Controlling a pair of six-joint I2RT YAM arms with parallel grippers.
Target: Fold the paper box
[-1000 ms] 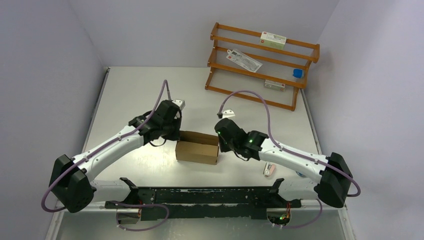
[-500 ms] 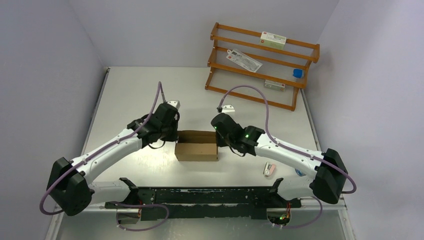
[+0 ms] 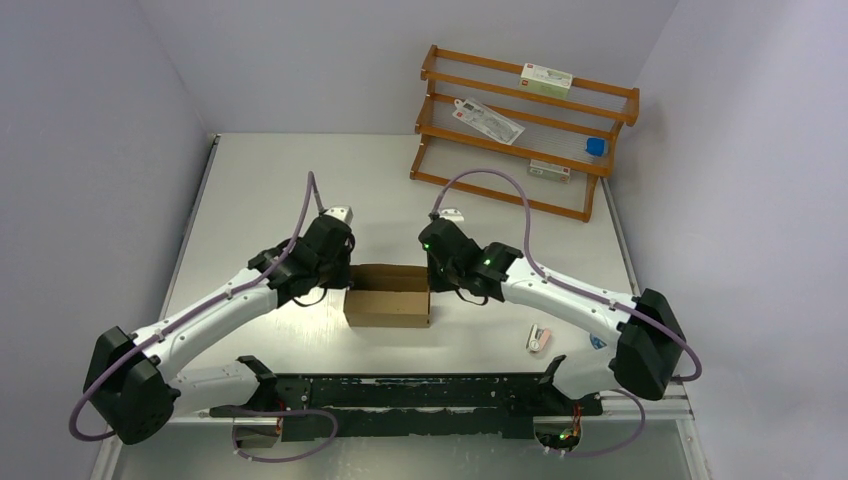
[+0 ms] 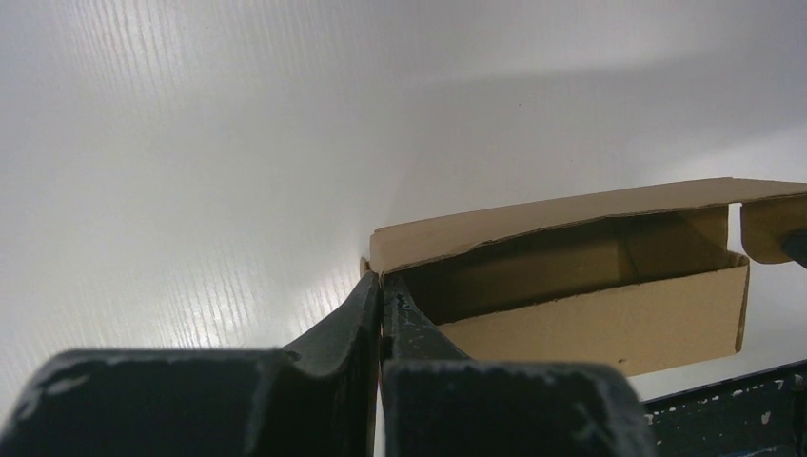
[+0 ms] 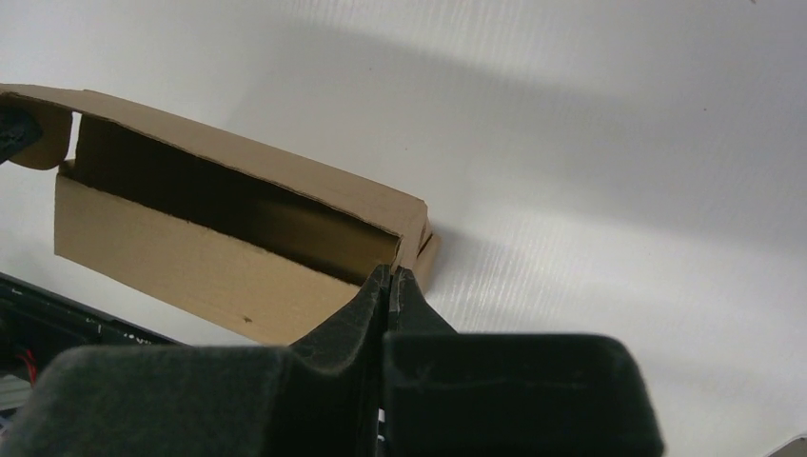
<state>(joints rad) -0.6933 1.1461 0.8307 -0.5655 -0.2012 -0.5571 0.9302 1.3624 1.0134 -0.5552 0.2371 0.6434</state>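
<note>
Squarely between the closed left tool [image 4: 382, 286] and closed right tool [image 5: 391, 278] sits the paper box [image 3: 387, 300], touching both.

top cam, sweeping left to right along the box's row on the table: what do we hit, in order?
black left end effector → plain brown cardboard paper box → black right end effector → small white-and-pink item. The wooden rack is left out because it sits farther back and overlaps the right arm's span.
</note>
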